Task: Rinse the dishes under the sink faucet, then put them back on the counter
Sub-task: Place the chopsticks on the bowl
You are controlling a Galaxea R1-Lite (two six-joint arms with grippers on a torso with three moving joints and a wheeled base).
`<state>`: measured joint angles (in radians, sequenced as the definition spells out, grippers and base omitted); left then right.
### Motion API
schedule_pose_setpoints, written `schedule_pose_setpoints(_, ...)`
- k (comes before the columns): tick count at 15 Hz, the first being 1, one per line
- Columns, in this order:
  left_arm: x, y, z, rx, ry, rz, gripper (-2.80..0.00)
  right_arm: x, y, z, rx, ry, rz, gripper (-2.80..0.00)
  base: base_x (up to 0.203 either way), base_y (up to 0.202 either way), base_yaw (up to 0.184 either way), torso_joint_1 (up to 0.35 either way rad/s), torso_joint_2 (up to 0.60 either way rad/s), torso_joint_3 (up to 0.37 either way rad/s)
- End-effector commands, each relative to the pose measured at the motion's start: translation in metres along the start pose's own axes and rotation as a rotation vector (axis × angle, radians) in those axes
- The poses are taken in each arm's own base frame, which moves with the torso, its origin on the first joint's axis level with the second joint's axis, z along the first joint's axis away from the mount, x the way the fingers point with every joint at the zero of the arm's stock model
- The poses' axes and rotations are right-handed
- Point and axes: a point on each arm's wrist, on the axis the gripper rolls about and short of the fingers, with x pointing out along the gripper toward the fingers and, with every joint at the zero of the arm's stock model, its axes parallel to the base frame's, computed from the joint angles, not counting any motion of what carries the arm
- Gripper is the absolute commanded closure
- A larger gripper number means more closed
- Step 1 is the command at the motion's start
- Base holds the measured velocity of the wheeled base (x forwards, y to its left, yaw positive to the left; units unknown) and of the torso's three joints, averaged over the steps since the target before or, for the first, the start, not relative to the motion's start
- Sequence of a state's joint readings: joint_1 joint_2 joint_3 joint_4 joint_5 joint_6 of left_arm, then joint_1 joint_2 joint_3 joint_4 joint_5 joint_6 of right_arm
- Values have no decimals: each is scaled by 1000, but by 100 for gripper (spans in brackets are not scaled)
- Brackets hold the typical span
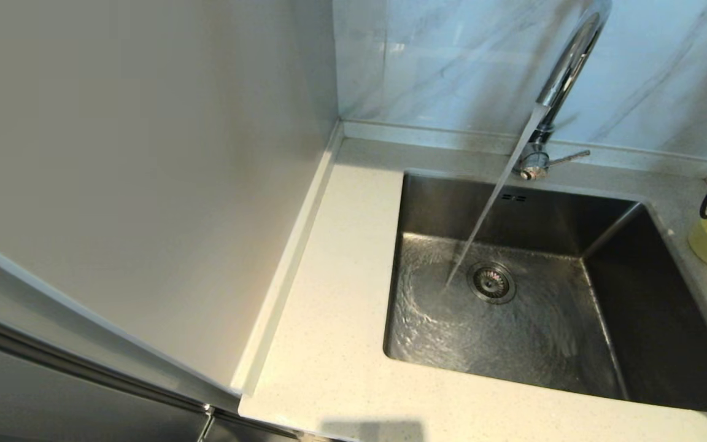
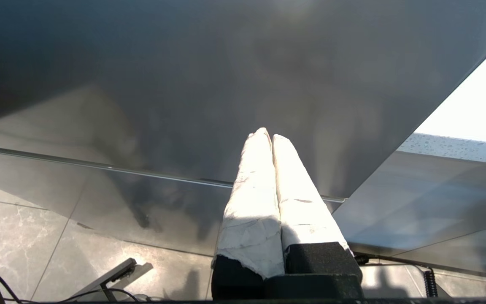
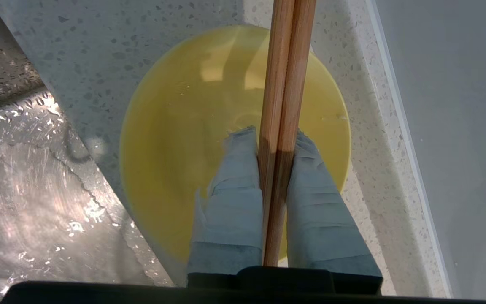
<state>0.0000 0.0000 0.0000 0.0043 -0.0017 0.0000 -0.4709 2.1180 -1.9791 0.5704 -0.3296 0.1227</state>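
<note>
Right gripper (image 3: 276, 145), jaws clamped on chopsticks (image 3: 287, 63), hangs above the bowl (image 3: 175, 139) for set-down; left gripper (image 2: 271, 139) parked, jaws closed

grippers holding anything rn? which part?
Right gripper pinches the chopsticks partway along their shafts, above the bowl. Left gripper is shut, empty.
</note>
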Motion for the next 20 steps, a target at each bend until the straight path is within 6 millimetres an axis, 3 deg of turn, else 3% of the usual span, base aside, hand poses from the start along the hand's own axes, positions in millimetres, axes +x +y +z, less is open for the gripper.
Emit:
schedule_pose_setpoints(1, 0, 0, 0, 0, 0, 0, 0, -3, -1, 1, -5, -3, -2, 0, 0, 0, 0, 0, 0, 0)
schedule_pose_setpoints(3, 0, 0, 0, 0, 0, 0, 0, -3, -1, 1, -11, -4, -4, 0, 0, 0, 0, 0, 0, 0)
schedule_pose_setpoints(4, 0, 0, 0, 0, 0, 0, 0, -3, -1, 1, -11, -4, -4, -280, 0, 0, 0, 0, 0, 0)
schedule_pose_setpoints(11, 0, 0, 0, 0, 0, 0, 0, -5, -1, 1, -12, -8, -3, -280, 0, 0, 0, 0, 0, 0)
schedule_pose_setpoints(13, 0, 0, 0, 0, 0, 0, 0, -15, -4, 6, -1, -36, 2, -280, 0, 0, 0, 0, 0, 0)
schedule_pose_setpoints(17, 0, 0, 0, 0, 0, 0, 0, -75, -22, 16, 28, -101, 13, -280, 0, 0, 0, 0, 0, 0)
schedule_pose_setpoints(20, 0, 0, 0, 0, 0, 0, 0, -143, -44, -6, 43, -14, 61, -280, 0, 0, 0, 0, 0, 0)
